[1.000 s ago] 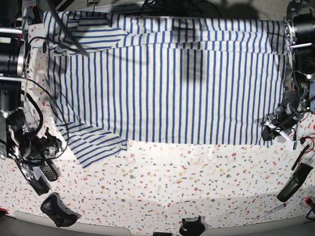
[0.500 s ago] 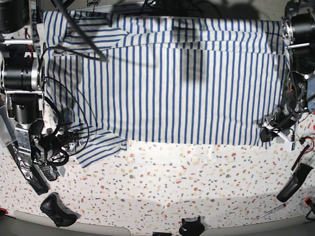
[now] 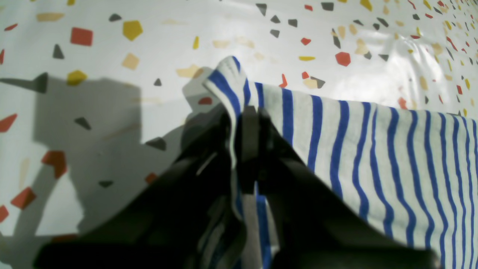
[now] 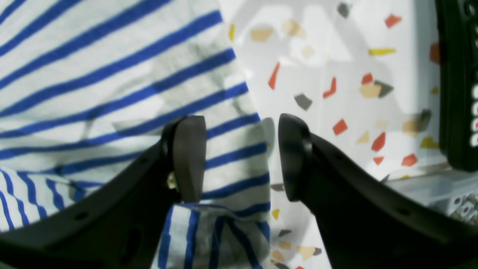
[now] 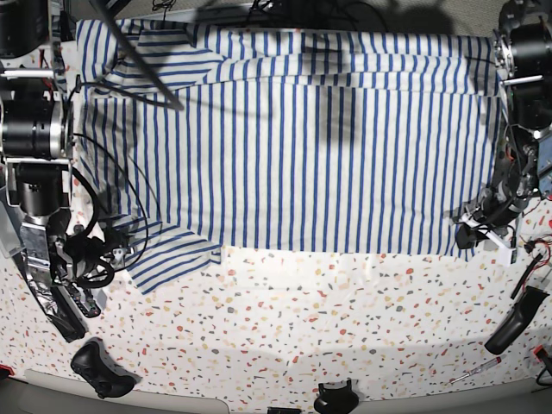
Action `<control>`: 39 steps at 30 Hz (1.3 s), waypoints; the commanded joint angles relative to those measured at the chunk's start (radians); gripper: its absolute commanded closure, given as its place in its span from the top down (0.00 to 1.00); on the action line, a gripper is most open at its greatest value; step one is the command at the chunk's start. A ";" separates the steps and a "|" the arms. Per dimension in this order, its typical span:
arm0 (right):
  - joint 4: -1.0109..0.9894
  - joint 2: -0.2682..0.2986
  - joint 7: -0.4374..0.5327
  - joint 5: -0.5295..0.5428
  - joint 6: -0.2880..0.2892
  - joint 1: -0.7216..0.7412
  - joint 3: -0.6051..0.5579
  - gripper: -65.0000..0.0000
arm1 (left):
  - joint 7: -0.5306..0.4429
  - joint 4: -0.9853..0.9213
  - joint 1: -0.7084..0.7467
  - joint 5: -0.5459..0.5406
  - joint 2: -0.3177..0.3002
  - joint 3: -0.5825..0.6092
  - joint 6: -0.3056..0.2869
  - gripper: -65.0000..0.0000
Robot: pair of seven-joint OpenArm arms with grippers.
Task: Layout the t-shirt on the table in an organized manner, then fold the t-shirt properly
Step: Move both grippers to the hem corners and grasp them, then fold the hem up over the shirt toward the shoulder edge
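The t-shirt (image 5: 302, 155), white with blue stripes, lies spread flat across the far half of the table (image 5: 345, 319). My left gripper (image 5: 473, 231) is at the shirt's near right corner. In the left wrist view this gripper (image 3: 246, 112) is shut on that corner of the t-shirt (image 3: 373, 157), with cloth pinched and bunched between the jaws. My right gripper (image 5: 119, 250) is at the near left sleeve. In the right wrist view it (image 4: 241, 160) is open, with the sleeve's edge (image 4: 149, 86) lying between and under the fingers (image 4: 188, 160).
Black cables (image 5: 95, 190) loop over the shirt's left side. A black remote-like device (image 5: 82, 302), a black controller (image 5: 99, 366), a black part (image 5: 335, 398), a black handle (image 5: 516, 321) and a screwdriver (image 5: 474, 373) lie along the near edge. A black device (image 4: 457, 82) lies on the near side of the right gripper.
My right arm has come down a little by the near sleeve, and the sleeve has shifted slightly. My left gripper has stayed on the hem corner.
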 commanded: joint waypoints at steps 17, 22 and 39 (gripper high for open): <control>-0.015 -0.003 -0.010 0.097 0.149 0.009 0.004 0.07 | 0.006 0.010 -0.019 0.001 -0.011 -0.002 -0.007 0.00; -0.015 -0.002 0.021 0.098 0.149 0.010 0.004 0.00 | 0.001 0.010 -0.019 0.001 -0.010 -0.002 -0.007 0.00; 0.333 0.161 0.014 0.323 0.247 -0.140 0.004 0.00 | 0.057 0.303 0.077 -0.067 -0.002 -0.037 0.075 0.00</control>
